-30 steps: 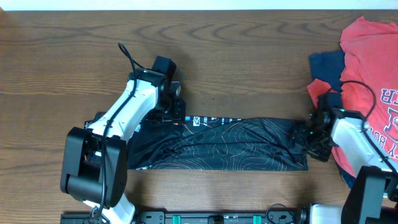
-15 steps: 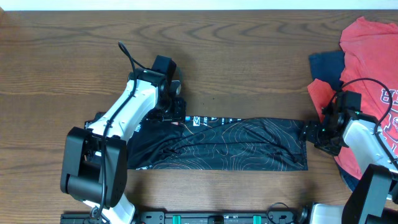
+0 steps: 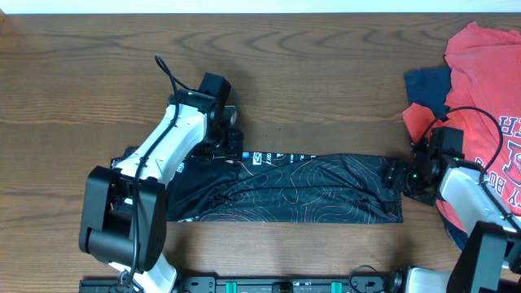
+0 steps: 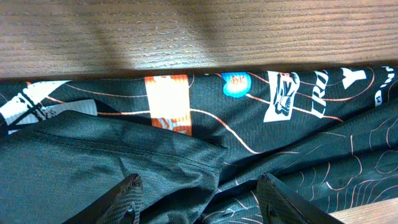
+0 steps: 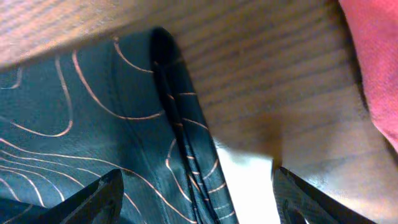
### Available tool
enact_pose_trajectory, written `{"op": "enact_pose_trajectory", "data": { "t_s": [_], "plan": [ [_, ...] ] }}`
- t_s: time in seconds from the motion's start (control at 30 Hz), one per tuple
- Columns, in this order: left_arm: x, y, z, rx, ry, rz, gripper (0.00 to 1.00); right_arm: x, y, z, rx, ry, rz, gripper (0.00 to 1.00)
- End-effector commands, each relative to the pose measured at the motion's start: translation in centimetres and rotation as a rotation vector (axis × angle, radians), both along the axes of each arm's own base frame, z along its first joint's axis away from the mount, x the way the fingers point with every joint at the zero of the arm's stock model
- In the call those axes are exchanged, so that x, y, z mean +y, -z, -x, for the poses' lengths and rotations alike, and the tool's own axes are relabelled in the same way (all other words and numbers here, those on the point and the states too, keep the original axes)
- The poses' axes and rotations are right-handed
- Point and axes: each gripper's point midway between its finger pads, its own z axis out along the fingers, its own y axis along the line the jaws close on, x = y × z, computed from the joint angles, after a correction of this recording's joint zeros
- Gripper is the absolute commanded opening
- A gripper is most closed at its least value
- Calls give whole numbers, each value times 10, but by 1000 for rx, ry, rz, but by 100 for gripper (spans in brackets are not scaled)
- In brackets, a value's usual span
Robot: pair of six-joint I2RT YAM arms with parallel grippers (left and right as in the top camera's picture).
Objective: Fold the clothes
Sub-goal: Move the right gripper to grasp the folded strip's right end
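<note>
Progress looks to be about halfway, as I judge it. The black shirt (image 3: 309, 191) is already a long narrow band, so the lengthwise folding seems done. Bringing the two short ends together and tidying the result seem to be left.

The band lies flat on the table (image 3: 326, 73), stretching leftward from the red shirt (image 3: 480, 98), with its near end just beside that shirt's lower edge. A dark blue garment (image 3: 427, 81) peeks out from under the red shirt on the same side.

The fabric is thin and black with fine orange-and-white contour lines. White lettering and small coloured logos run along its far edge. The end farthest from the red shirt is rumpled, and a loose flap is doubled over there. The end nearest it is flatter, with a thin doubled hem.

My right gripper (image 3: 399, 175) sits at the band's end, just beside the red shirt. Its fingers are spread wide, straddling the hem and holding nothing. My left gripper (image 3: 232, 150) is well apart from the red shirt, over the band's far edge. Its fingers are also spread wide above the flap, gripping nothing.
</note>
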Motion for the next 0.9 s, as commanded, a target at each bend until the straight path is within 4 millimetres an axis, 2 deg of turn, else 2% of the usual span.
{"op": "enact_pose_trajectory", "data": {
  "t_s": [0.0,0.13,0.33,0.5,0.57,0.6,0.63,0.67,0.77,0.87],
  "plan": [
    [4,-2,1,-3,-11,-13,61,30,18,21,54,-44,-136,72],
    [5,-2,3,4,-10,-15,61,39,20,28,77,-62,-158,62],
    [5,-2,3,4,-10,-15,61,46,20,36,110,-84,-167,58],
    [5,-2,3,4,-11,-15,61,60,17,33,93,-115,-218,43],
    [5,-2,2,3,-11,-15,61,65,16,31,81,-127,-230,32],
    [5,-2,2,2,-11,-15,61,65,16,29,75,-132,-228,22],
    [4,-2,2,-1,-11,-14,61,65,16,27,66,-133,-226,7],
    [4,-2,1,-2,-11,-13,61,64,16,25,55,-134,-222,1],
    [6,-7,0,-16,-18,-9,61,57,14,13,22,-113,-185,1],
    [16,-18,-4,-43,-49,-1,61,38,6,-4,-8,-86,-100,1]
  ]
}}
